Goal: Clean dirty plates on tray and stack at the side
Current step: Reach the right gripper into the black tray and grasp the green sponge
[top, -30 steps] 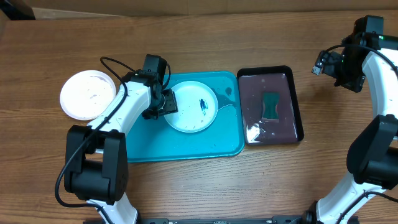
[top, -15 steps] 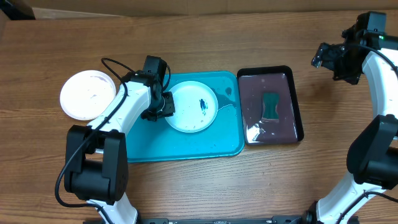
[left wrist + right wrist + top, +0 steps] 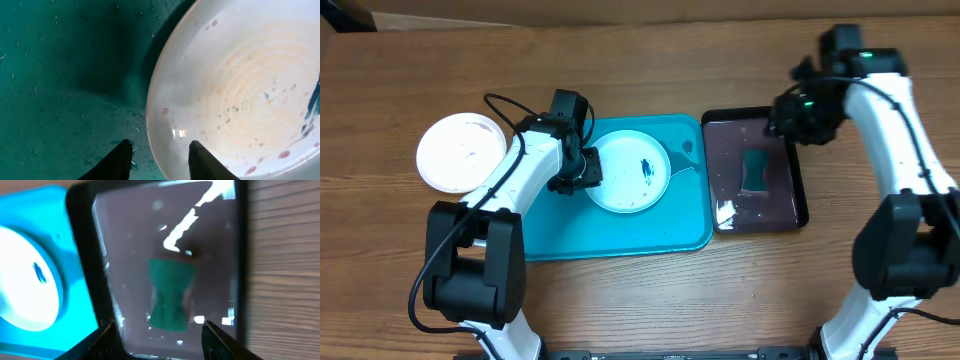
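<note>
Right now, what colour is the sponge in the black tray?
The sponge is green, clearest from the right wrist.

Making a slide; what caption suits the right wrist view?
Open right pincer over the green sponge in the black tray; smeared plate on turquoise tray beside.

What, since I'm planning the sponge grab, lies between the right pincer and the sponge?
Nothing: the right wrist view shows only air between the open right pincer and sponge.
</note>
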Robot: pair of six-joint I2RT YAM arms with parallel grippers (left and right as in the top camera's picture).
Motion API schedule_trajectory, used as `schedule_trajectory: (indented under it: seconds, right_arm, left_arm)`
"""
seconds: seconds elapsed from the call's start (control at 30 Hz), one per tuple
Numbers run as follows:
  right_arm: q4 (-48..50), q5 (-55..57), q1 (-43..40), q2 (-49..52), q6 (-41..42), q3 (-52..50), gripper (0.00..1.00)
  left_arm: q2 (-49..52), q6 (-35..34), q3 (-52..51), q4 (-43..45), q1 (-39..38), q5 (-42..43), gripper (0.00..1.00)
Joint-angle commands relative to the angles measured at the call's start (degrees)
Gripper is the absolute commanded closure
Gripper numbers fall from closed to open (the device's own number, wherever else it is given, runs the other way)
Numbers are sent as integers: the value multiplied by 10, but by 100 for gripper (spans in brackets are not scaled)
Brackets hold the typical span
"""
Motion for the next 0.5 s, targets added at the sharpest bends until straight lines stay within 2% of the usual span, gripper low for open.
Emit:
schedule_trajectory:
  seconds: [0.0, 0.13, 0.27, 0.47]
  right_arm:
    - [8, 106, 52, -21, 29, -37, 43]
    - [47, 157, 90, -15, 49, -87, 41]
    - [106, 158, 104, -15, 63, -156, 34]
    - [197, 155, 104, -15, 70, -247, 33]
  left_arm:
    - [9, -5, 7, 1, -4, 10, 61]
    - [9, -4, 7, -3, -4, 11, 60]
    - [9, -4, 7, -5, -4, 10, 60]
    - [9, -4, 7, -5, -4, 11, 60]
